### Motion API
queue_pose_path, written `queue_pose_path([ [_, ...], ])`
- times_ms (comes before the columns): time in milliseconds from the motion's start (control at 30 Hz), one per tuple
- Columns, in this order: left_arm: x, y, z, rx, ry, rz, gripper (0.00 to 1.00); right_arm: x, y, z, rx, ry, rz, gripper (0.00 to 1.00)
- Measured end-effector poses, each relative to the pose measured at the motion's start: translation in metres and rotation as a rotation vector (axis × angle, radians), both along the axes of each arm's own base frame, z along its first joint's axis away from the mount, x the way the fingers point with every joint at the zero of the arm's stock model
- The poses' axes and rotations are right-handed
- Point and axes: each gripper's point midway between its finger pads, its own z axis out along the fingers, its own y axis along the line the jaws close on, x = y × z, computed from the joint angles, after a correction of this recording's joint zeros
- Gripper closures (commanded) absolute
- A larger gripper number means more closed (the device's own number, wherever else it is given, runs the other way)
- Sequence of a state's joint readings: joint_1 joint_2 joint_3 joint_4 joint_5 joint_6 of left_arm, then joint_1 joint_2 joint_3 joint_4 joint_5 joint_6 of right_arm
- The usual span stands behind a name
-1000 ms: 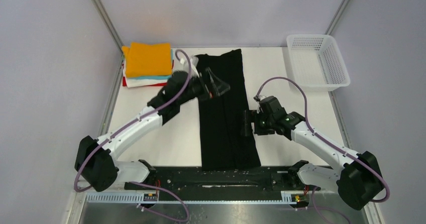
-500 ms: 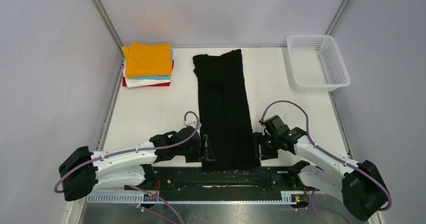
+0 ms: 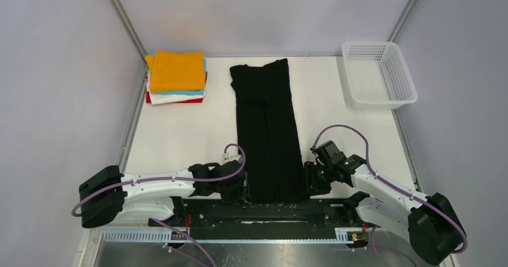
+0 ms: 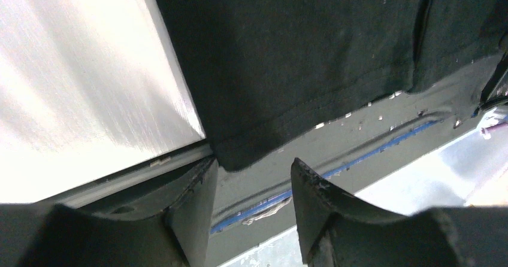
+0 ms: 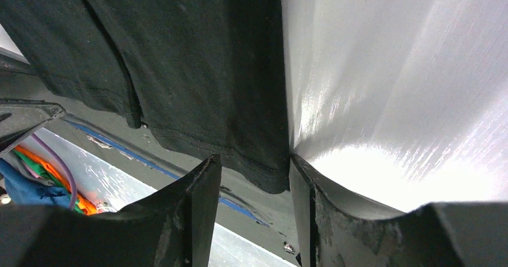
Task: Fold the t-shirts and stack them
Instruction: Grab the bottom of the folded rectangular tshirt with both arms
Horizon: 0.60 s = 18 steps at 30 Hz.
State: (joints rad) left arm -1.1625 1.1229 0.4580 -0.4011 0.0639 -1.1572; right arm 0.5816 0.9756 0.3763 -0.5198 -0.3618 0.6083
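Straddling near corners of the shirt [image 3: 268, 135], my L gripper [image 4: 251, 168] and R gripper [image 5: 254, 162] sat part-open, prob. unpinched; it lay lengthwise away.

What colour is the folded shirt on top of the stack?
The top folded cloth t-shirt is orange; top external view shows it best.

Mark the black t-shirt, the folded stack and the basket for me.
black t-shirt [image 3: 268, 135], top external view, middle of the long folded strip.
folded stack [image 3: 177, 70], top external view, the orange shirt on top.
basket [image 3: 400, 75], top external view, its right mesh wall.
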Motion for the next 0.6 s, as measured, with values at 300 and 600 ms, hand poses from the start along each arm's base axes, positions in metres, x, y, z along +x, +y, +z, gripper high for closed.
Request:
queue_pose_path([
  [300, 0.008, 0.0, -0.009, 0.058, -0.026, 0.017, 1.0, -0.005, -0.003, -0.001, -0.009, 0.018, -0.006, 0.61],
  [600, 0.019, -0.018, 0.013, -0.011, -0.091, 0.003, 1.0, -0.009, -0.002, -0.002, 0.006, 0.022, 0.015, 1.0],
])
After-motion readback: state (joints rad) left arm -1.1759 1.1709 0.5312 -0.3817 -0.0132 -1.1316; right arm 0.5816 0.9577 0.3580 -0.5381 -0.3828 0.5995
